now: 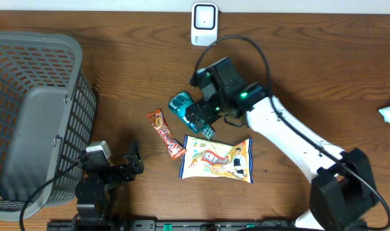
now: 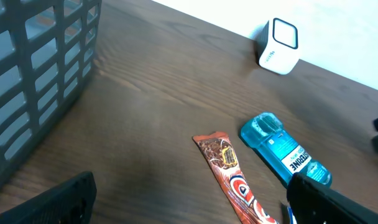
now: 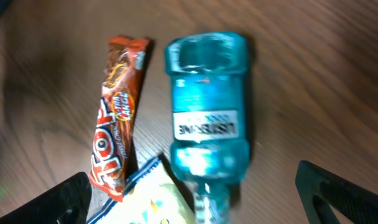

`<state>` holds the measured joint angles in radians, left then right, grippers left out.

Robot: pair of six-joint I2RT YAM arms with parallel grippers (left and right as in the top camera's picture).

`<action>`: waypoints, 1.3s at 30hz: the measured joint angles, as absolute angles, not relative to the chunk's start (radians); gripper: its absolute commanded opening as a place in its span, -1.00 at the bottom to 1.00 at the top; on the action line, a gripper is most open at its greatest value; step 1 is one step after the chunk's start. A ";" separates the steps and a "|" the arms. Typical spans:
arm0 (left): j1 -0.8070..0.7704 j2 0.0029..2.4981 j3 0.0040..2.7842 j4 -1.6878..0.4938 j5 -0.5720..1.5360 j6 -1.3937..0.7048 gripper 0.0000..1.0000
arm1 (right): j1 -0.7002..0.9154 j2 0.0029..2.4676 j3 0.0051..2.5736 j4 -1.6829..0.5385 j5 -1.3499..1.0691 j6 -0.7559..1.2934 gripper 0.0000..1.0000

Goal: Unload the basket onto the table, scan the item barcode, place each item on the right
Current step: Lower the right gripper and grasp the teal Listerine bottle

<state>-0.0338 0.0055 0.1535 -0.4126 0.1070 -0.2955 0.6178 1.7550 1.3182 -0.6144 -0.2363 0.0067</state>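
The item nearest to being picked looks to be the blue mouthwash bottle [image 1: 181, 104]. It lies flat on its side near the middle of the tabletop [image 1: 323, 83], white label up, with its neck end just beside a corner of the snack bag [image 1: 217, 159]. No barcode shows on the upward face, so it is probably on the back or a side, though I cannot tell which.

The bottle should handle as stiff, smooth plastic with some weight from the liquid inside. It is not fragile, but it is slick enough to slip or twist in a light grip. The best hold is likely across the two long edges of the body, about level with the label, leaving the neck alone.

The right pincer [image 1: 201, 122] hovers directly above the bottle with its fingers spread wide on either side, holding nothing.

A long chocolate bar [image 1: 166, 133] lies just beside the bottle, close enough to be nudged during a grab.

The white scanner [image 1: 204, 24] stands at the far edge, well apart from the bottle. A grey basket [image 1: 83, 109] fills the left side. The left pincer [image 1: 132, 160] sits near the front edge, also wide and empty.
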 measured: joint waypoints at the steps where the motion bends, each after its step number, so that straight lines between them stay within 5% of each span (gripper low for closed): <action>1: -0.034 0.006 0.154 -0.412 0.107 -0.296 0.96 | 0.632 1.766 1.318 -0.599 -0.227 -0.005 0.98; 22: -0.034 0.006 0.154 -0.413 0.107 -0.296 0.95 | 0.855 2.033 1.318 -0.306 0.279 -0.132 0.93; 28: -0.034 0.006 0.154 -0.413 0.107 -0.295 0.96 | 0.846 2.068 1.321 -0.302 0.323 -0.132 0.49; 39: -0.034 0.006 0.154 -0.412 0.107 -0.295 0.96 | 0.807 2.086 1.345 -0.340 0.309 -0.082 0.04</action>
